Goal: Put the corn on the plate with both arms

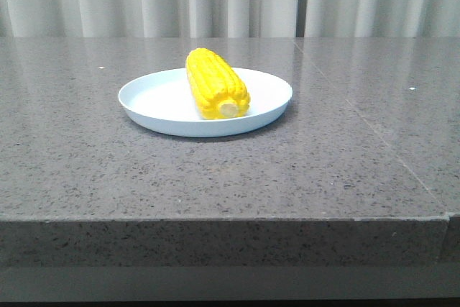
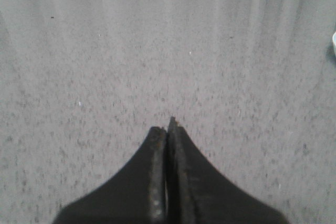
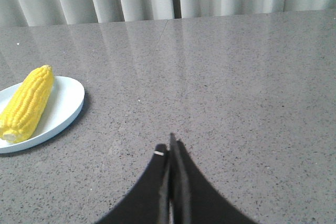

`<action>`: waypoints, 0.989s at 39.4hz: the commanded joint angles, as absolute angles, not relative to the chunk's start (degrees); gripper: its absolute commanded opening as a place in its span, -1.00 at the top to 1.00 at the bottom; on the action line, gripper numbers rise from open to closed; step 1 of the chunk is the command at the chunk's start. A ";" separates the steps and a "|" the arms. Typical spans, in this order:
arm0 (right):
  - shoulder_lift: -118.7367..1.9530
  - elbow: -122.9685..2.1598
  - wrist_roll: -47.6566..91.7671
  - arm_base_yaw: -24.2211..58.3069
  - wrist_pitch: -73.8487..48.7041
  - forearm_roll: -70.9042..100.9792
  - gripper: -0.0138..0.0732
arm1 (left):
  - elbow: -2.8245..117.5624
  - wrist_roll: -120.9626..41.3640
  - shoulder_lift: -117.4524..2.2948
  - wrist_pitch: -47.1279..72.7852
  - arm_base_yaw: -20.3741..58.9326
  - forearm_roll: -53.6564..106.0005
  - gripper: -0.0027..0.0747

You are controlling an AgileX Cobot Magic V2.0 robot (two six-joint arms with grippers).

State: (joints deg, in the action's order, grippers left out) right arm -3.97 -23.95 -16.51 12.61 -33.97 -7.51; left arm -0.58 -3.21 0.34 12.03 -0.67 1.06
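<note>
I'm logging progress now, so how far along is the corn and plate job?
Done, by the look of it: the corn lies on the plate, pale stub end toward the front camera. Nothing is in hand: the left claw and right claw are both shut and empty, over bare countertop away from the plate. Nothing visible is left to do.

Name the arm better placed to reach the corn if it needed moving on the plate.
Right, probably. The right gripper has the corn and plate in its view; the left gripper sees only a sliver of plate. Both are shut.
</note>
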 commanded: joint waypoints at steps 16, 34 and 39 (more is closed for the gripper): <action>-4.63 -25.31 -15.98 12.23 -29.37 -8.64 0.82 | -1.86 -3.38 1.34 6.64 -0.69 1.60 0.98; -4.63 -25.31 -15.98 12.23 -29.37 -8.64 0.82 | -1.86 -3.38 1.34 6.64 -0.69 1.60 0.98; -4.63 -25.31 -15.98 12.23 -29.37 -8.64 0.82 | -1.86 -3.38 1.34 6.64 -0.69 1.60 0.98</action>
